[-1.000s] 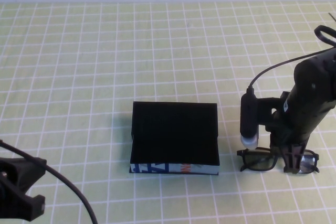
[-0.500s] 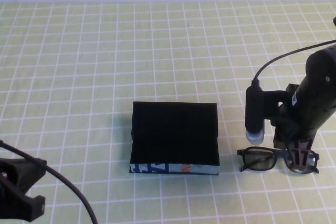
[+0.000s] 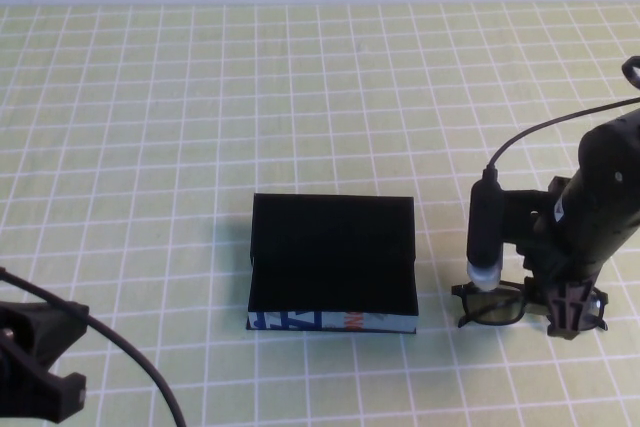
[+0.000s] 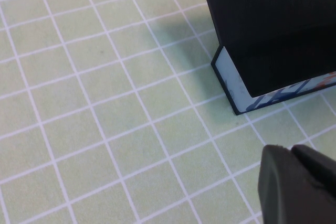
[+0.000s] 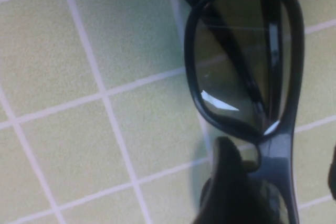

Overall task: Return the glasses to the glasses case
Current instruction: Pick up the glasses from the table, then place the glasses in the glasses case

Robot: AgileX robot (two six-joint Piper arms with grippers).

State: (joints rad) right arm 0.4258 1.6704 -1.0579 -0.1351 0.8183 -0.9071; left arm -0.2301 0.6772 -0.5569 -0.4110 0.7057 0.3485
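The right gripper (image 3: 568, 315) covers the right lens of the glasses (image 3: 497, 304) near the bench's right edge — finger contact with the frame cannot be confirmed. In the right wrist view the glasses (image 5: 247, 72) are cut off by the picture's edge, and one dark finger (image 5: 231, 182) is blurred. The left gripper (image 3: 35, 372), at the near left corner, is cut off — its fingers cannot be read. The glasses case (image 3: 332, 265) interior is uniformly black; no detail resolves.
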